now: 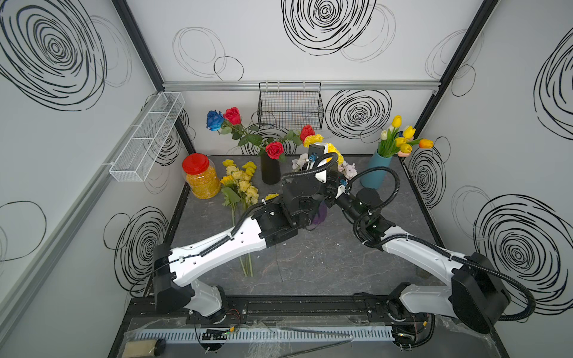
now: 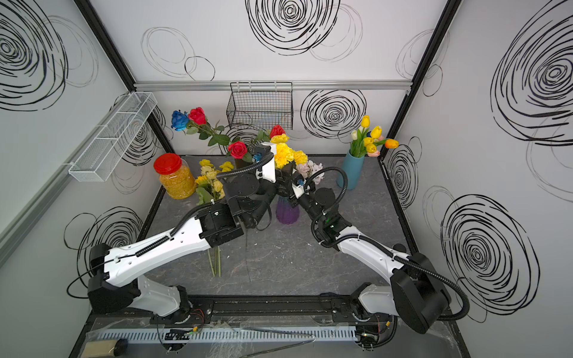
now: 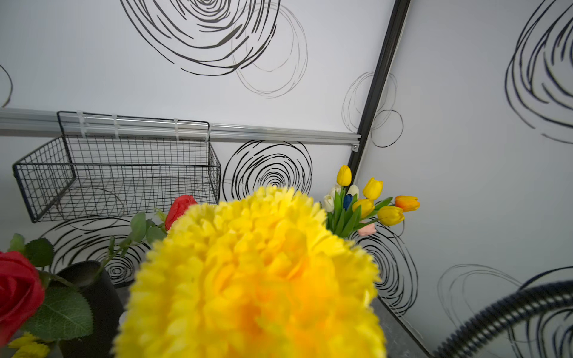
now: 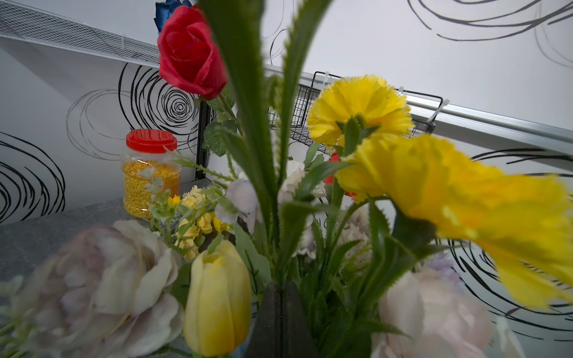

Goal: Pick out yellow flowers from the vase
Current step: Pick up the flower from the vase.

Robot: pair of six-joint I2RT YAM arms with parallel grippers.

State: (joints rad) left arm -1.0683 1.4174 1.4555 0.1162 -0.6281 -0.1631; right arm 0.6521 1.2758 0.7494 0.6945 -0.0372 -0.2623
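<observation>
1. Left arm: from the near rail it folds at a black joint, and its white link runs inward to the middle. The left pincer (image 2: 274,155) sits against the yellow carnations (image 2: 286,155). These blooms fill its wrist view, so we cannot tell how its jaws stand.
2. Right arm: it leans in from the opposite side. The right pincer (image 4: 280,310) has its jaws pressed together among green stems. We cannot tell whether a stem is pinched.
3. Task things: the carnations stand in the purple vase (image 2: 286,210) beneath the two pincers. A yellow tulip (image 4: 218,297) is just beside the right pincer, among pale blooms (image 4: 102,279). Other yellow flowers (image 1: 240,183) lie flat, their stems running under the left arm.
4. Surface: on the grey marbled tabletop (image 1: 310,263), a red-lidded jar (image 1: 201,183) stands beyond that pile. A black vase (image 1: 270,170) of roses is near the left pincer, and a blue vase (image 1: 376,170) of tulips is beyond the right pincer.
5. Room: the white walls carry black swirls. A black wire basket (image 1: 290,108) hangs above and beyond both pincers, and a white mesh shelf (image 1: 145,139) is on the side wall.
</observation>
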